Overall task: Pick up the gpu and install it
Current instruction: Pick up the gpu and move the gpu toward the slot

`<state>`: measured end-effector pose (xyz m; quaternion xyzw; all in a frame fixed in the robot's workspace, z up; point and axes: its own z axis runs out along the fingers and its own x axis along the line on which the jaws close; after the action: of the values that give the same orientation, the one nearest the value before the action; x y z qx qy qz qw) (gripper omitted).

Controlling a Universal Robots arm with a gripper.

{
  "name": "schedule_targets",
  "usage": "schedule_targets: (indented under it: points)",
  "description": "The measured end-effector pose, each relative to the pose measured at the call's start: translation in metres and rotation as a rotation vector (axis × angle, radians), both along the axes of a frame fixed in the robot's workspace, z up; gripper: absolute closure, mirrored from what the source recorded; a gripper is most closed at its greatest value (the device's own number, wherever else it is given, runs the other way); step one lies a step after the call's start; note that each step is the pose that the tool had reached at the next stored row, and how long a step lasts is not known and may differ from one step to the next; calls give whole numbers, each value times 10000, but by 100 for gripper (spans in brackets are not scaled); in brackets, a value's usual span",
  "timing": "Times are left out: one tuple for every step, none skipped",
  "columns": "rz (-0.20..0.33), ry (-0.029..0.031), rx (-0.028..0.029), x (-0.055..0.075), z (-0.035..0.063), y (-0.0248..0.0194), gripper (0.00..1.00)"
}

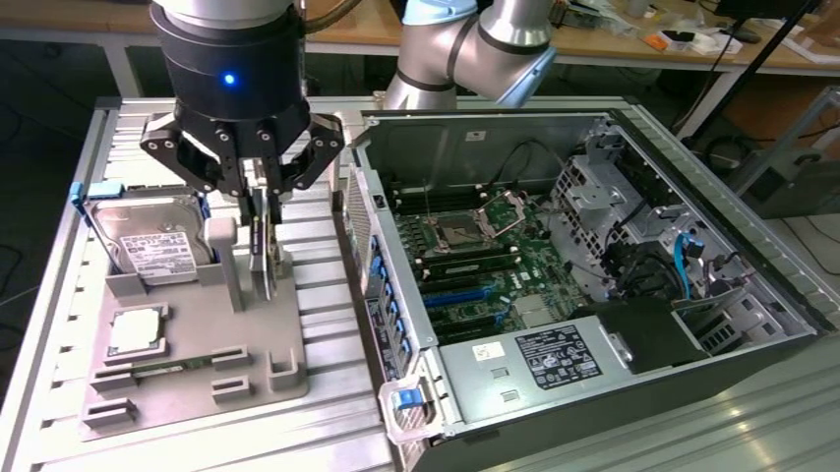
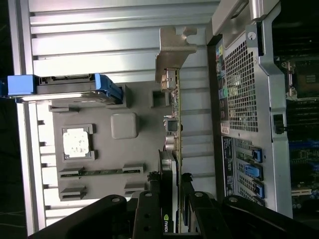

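Ribbed aluminium forms the table (image 1: pixel 329 315), and a cluttered wooden workbench (image 1: pixel 630 44) runs along the far side of the room. On the exterior view's left of the table lies a grey fixture tray (image 1: pixel 197 334). At its far end a hard drive (image 1: pixel 151 246) with a white label and a blue frame stands in a slot. Nearer on the tray lies a square silver CPU chip (image 1: pixel 136 332), and nearer again a memory stick (image 1: pixel 164 366) lies flat in a groove.

On the exterior view's right lies an open computer case (image 1: pixel 486 116). Its motherboard (image 1: pixel 486 265) faces up, with the bare CPU socket (image 1: pixel 462 228) toward the far side and the silver power supply (image 1: pixel 525 364) at the near end.

Above the tray, the arm's black tool (image 1: pixel 263 211) points straight down, just beside the hard drive on the side toward the case. Its fingers are closed on the upper edge of the gpu (image 1: pixel 268 256), one on each face. The card stands on edge between the tray's upright grey posts, its length running near to far. Whether its lower edge sits in the holder or hangs just above it cannot be told.

In the wrist view the gpu (image 2: pixel 175 124) appears edge-on, with its black shroud between the fingers of the tool (image 2: pixel 172 199). Its silver bracket (image 2: pixel 174 50) is at the end away from the tool, beside the case's perforated rear panel (image 2: pixel 241 89).
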<state>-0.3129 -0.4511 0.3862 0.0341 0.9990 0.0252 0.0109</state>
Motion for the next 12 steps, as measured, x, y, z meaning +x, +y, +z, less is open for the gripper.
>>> schedule_targets:
  points:
    - [0,1,-1,0,15,0,73]
    - [0,1,-1,0,27,0,73]
    - [0,-1,0,0,39,0,73]
    - [0,0,0,0,55,0,73]
    - [0,0,0,0,74,0,73]
    - [0,1,-1,0,95,0,73]
    - [0,0,0,0,112,0,73]
    - [0,0,0,0,124,0,73]
    - [0,0,0,0,135,0,73]
    - [0,0,0,0,146,0,73]
    - [0,0,0,0,156,0,73]
    - [0,0,0,0,167,0,73]
